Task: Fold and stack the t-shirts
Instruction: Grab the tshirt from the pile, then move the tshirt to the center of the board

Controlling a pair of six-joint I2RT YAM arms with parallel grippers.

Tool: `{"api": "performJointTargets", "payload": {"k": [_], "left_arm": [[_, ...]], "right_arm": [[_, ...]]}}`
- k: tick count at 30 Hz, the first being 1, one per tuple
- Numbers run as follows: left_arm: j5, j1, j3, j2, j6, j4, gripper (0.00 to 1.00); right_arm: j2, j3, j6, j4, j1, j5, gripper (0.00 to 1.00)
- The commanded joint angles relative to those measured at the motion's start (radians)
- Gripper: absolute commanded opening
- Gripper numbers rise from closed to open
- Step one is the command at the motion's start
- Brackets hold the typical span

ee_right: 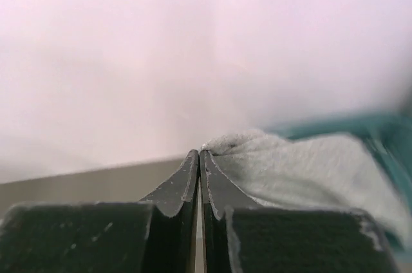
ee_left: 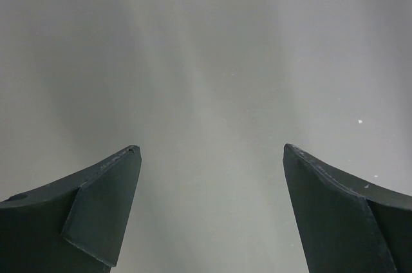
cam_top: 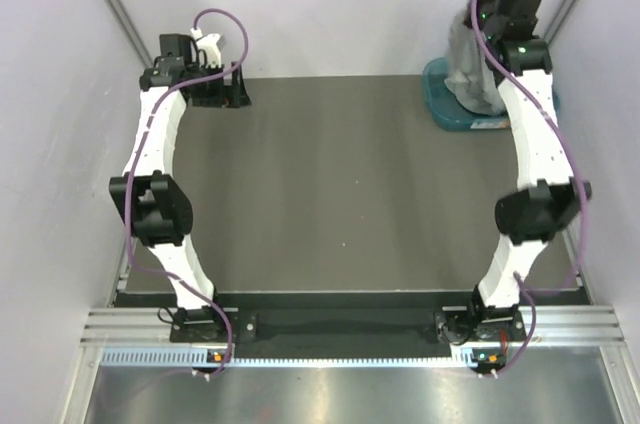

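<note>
A light heather-grey t-shirt point(cam_top: 466, 56) hangs bunched above the teal tub point(cam_top: 447, 104) at the far right corner of the table. My right gripper point(cam_top: 487, 6) is raised high above the tub. In the right wrist view, the right gripper point(ee_right: 199, 152) has its jaws pressed together, and the grey t-shirt point(ee_right: 302, 170) bunches at their tip and drapes off to the right. My left gripper point(cam_top: 222, 94) is held up at the far left of the table. In the left wrist view, the left gripper point(ee_left: 210, 148) is open wide and empty over bare surface.
The dark table mat point(cam_top: 340, 184) spans the middle between the arms. White walls close in at the back and both sides. The teal tub's rim point(ee_right: 341, 125) shows blurred behind the shirt. A metal rail point(cam_top: 340, 329) runs along the near edge.
</note>
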Motion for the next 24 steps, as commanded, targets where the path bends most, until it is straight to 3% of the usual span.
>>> {"api": "performJointTargets", "payload": {"k": [1,8,13,15,20,24], "left_arm": [[0.071,0.007,-0.019,-0.113,-0.026,0.003,0.96],[0.12,0.011,-0.064,-0.214,-0.026,0.031,0.96],[0.123,0.011,-0.082,-0.256,-0.022,0.047,0.95],[0.113,0.013,-0.089,-0.263,-0.009,0.049,0.95],[0.083,0.013,-0.173,-0.286,0.014,0.077,0.91],[0.115,0.002,-0.304,-0.305,0.066,0.107,0.82]], "right_arm": [[-0.239,-0.007,-0.042,0.152,0.101,-0.102,0.0],[-0.446,-0.03,-0.003,0.214,0.311,-0.231,0.0],[-0.495,-0.139,0.159,0.327,0.406,-0.349,0.0],[-0.523,-0.251,0.214,0.383,0.406,-0.389,0.0],[-0.644,-0.592,0.245,0.378,0.402,-0.326,0.0],[-0.753,-0.818,0.267,0.21,0.354,-0.164,0.0]]}}
